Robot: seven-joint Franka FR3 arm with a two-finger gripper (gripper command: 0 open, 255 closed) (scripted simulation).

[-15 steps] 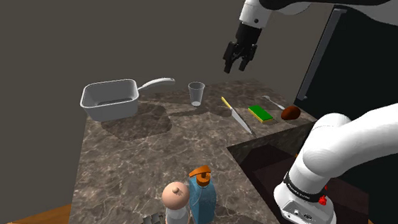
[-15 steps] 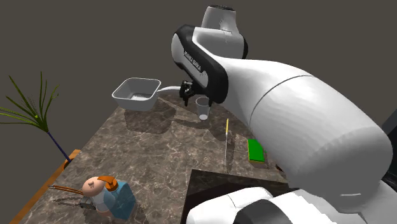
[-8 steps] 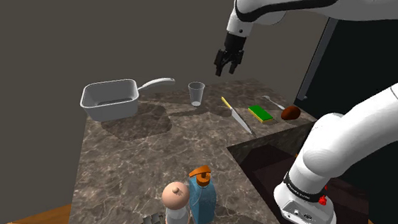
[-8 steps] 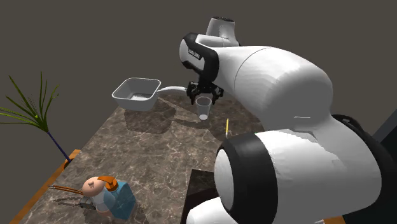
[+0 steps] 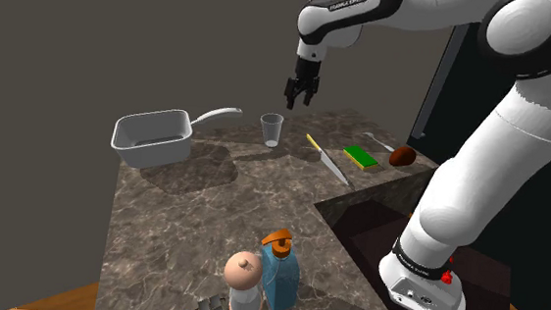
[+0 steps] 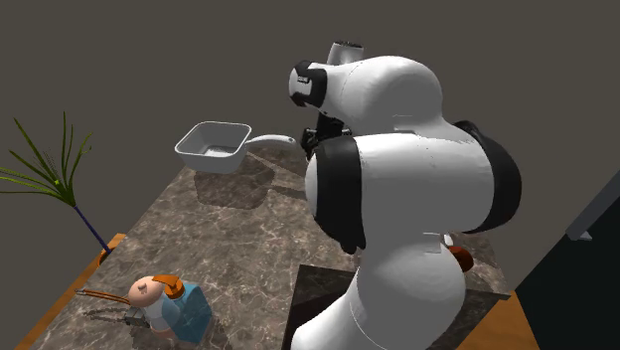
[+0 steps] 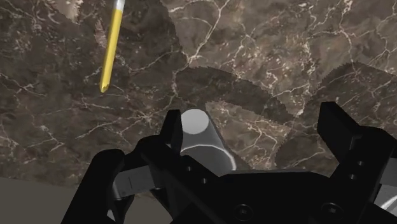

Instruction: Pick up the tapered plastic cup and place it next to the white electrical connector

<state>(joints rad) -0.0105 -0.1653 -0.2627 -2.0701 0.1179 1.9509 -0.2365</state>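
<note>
Nearest me in the shoulder view, a blue soap bottle [image 5: 278, 275] with an orange pump stands at the counter's [image 5: 191, 223] near edge. A pale shaker [image 5: 242, 285] with a pinkish top is touching it, or just beside it. I can make out no label on either. Beyond them a wide stretch of bare dark marble gives the most open room. On that view's right the counter is cut back around a dark recess [image 5: 367, 228], where the stand [image 5: 423, 286] sits.

Farther on, a knife [image 5: 327, 159] with a yellow handle lies flat. A green sponge [image 5: 362, 157] is just beside it, and a brown rounded thing [image 5: 402, 156] sits near the right edge.

The clear tapered cup [image 5: 271, 129] stands upright close to the far edge, between the knife and a grey pan [image 5: 153, 137]. The pan's handle points toward the cup.

The gripper [image 5: 299, 99] hangs in the air above the cup, a little to the shoulder view's right and clear of it. In the wrist view the fingers [image 7: 340, 137] are spread wide. The cup's rim [image 7: 194, 121] sits below them, nearer one finger, and nothing is pinched.

The arm [image 5: 501, 124] carries small light lettering on its upper link that I cannot read with certainty. Behind everything is a grey wall [image 5: 94, 40], with a black area [image 5: 455, 81] on the right.
</note>
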